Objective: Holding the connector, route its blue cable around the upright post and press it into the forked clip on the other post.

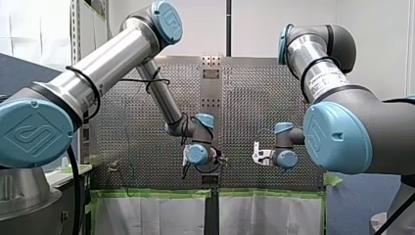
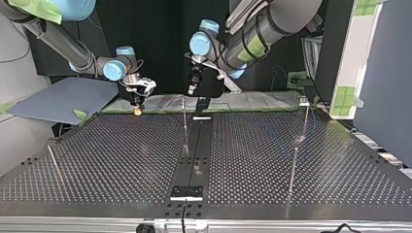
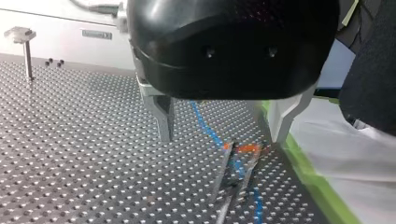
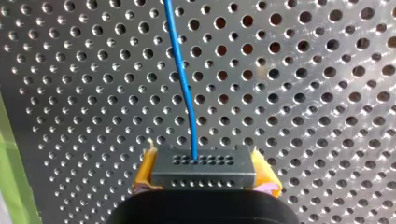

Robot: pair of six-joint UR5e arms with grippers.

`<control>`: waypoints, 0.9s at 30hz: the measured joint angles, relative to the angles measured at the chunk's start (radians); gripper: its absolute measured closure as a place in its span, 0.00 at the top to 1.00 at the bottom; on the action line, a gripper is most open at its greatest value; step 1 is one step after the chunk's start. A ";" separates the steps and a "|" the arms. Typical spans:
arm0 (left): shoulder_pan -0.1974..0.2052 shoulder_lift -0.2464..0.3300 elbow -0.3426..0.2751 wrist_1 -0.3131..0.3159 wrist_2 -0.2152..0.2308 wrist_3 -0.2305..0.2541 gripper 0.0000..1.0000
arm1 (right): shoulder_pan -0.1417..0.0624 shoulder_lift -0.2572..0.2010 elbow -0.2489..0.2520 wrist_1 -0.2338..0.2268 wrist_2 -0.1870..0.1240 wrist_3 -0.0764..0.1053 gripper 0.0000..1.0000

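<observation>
One load: your right gripper point(image 2: 138, 108), upper left in the top view, clamps the connector point(image 4: 204, 167), blue cable point(image 4: 181, 79) running straight ahead; left gripper point(image 3: 223, 139) hangs spread.

Our cable point(image 4: 182, 84) is bright blue, and it meets a dark grey connector point(image 4: 203, 164) dotted with two rows of small holes. The pads point(image 4: 145, 170) of our right gripper point(image 4: 205, 179) are yellow. Our left gripper point(image 3: 223, 139) is glossy black with pale metal fingers point(image 3: 163, 116). Our table point(image 4: 303, 93) is silver-grey, patterned with an even grid of holes and edged in green tape point(image 3: 310, 175). We see an orange patch point(image 3: 245, 148) by the cable.
</observation>
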State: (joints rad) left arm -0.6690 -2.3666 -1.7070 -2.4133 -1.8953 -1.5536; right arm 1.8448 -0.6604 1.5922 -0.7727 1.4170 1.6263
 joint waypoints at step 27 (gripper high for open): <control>-0.047 0.001 -0.111 0.019 -0.004 -0.021 1.00 | 0.000 0.000 0.000 0.004 -0.001 0.002 0.00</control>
State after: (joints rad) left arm -0.7160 -2.3659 -1.8176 -2.3945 -1.8993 -1.5745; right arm 1.8448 -0.6603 1.5922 -0.7686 1.4161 1.6279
